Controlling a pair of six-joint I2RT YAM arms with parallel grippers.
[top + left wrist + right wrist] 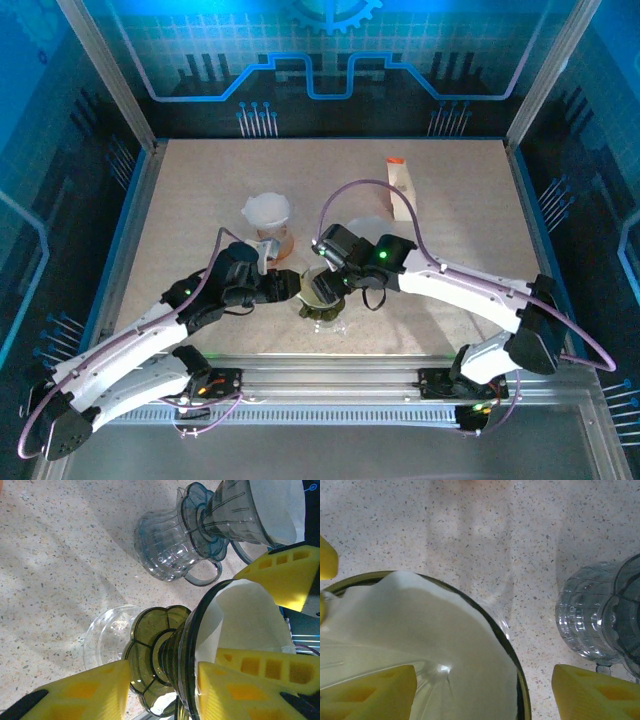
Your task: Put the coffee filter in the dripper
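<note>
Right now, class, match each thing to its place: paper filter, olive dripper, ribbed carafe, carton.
Things:
1 paper filter
2 olive dripper
3 ribbed carafe
4 carton

Places:
a under the blue-grey dripper
b back right part of the table
c on a clear glass vessel
d inside a dripper

Pairs: 1-d, 2-c, 3-a, 4-b

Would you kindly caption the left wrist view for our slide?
Left gripper straddling the wall of the green dripper, white filter inside.
</note>
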